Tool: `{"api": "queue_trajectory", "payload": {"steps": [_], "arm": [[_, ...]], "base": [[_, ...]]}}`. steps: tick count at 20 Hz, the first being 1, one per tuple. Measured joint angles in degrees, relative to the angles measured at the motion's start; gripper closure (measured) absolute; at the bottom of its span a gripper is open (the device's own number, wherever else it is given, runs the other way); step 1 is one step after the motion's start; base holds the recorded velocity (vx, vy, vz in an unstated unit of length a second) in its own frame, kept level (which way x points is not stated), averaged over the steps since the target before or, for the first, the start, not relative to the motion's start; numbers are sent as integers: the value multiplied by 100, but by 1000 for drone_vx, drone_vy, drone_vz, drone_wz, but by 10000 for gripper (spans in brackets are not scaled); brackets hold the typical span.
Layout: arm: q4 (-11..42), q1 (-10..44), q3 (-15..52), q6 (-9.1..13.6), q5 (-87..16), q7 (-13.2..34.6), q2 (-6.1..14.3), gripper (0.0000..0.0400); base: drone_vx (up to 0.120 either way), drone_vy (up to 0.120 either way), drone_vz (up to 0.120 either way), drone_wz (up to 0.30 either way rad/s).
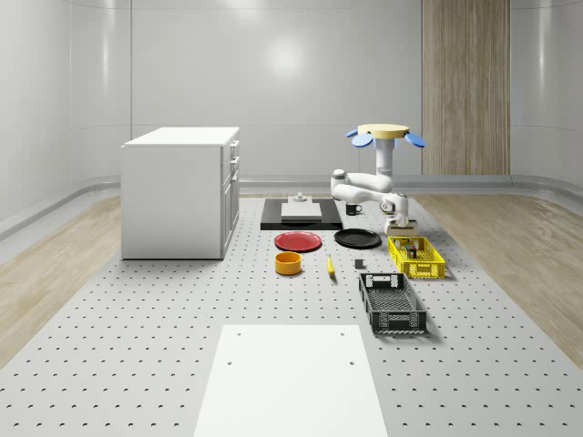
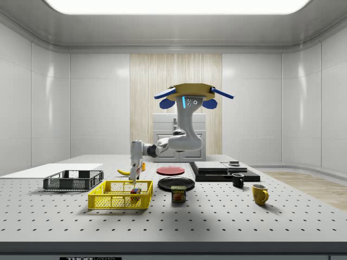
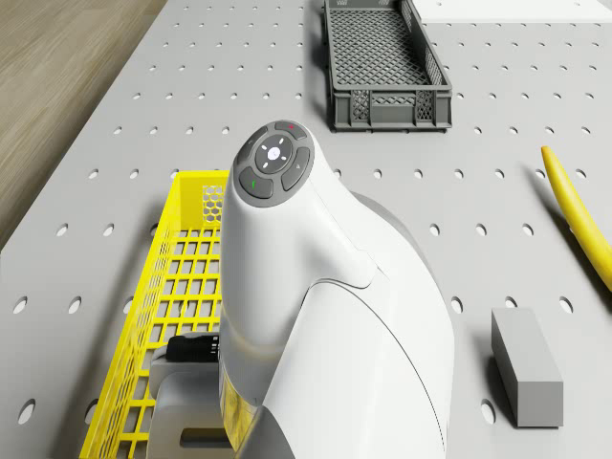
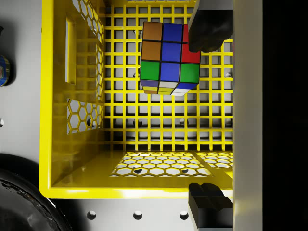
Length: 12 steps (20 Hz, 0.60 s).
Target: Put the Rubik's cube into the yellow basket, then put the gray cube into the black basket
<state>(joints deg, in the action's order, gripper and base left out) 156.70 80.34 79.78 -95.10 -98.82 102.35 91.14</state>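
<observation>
the arm (image 2: 188, 95) hovered over the table (image 1: 137, 364). its gripper (image 4: 207, 120) hung wide open and empty above the yellow basket (image 4: 45, 96), rubik's cube (image 4: 168, 57) lying below.

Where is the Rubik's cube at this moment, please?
The Rubik's cube lies inside the yellow basket, on its mesh floor near one end, below the open claw; the side view shows it low in that basket.
</observation>
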Motion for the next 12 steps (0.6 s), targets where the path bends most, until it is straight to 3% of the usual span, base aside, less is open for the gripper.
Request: {"api": "queue_trajectory", "payload": {"steps": [12], "arm": [[0, 1, 5, -9, 10, 1, 12, 0]], "base": [[0, -120, 0, 0]]}}
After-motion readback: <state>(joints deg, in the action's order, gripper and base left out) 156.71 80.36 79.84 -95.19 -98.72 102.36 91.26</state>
